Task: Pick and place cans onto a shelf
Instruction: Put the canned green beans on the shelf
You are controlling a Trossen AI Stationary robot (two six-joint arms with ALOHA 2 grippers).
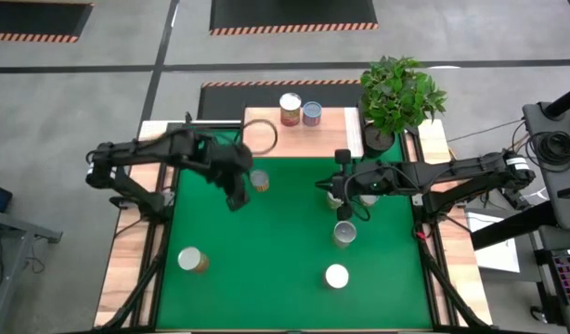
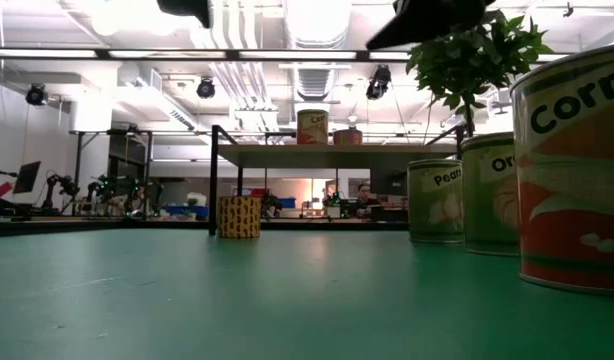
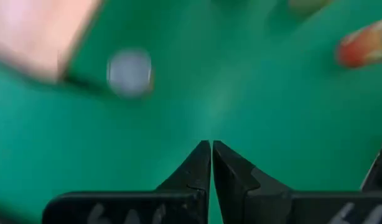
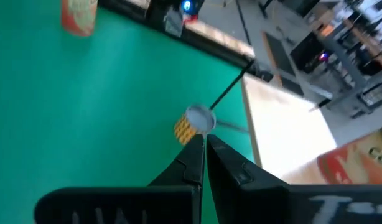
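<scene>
So from above, the left arm reaches in from the left side and its left gripper [image 1: 237, 197] hangs over the green felt-looking mat [image 1: 266, 269], dark pointed fingers [image 3: 200, 171] pressed flat together with nothing between them. Near the left front of the mat sits a can with an orange label [image 1: 192, 260], round silvery top facing up. Just right of the left gripper there's a yellow-patterned can [image 1: 258, 180], a short cylinder standing upright near the far edge of the mat. Behind that is the shelf [image 1: 327, 139], a small pale wood board on thin black metal legs, and two cans are already on it: a corn can with a red and cream label [image 1: 291, 109] and a smaller blue-sided can [image 1: 311, 113] right next to it. Moving right, the right gripper [image 1: 344, 211] is mid-mat, fingers also squeezed shut and empty, with one can partly hidden under it [image 1: 334, 197] so I can't tell the label. Another can [image 1: 344, 233] stands just in front of it, and a white-topped can [image 1: 337, 276] sits nearer the front edge. Far right corner has a leafy potted plant [image 1: 400, 93].
</scene>
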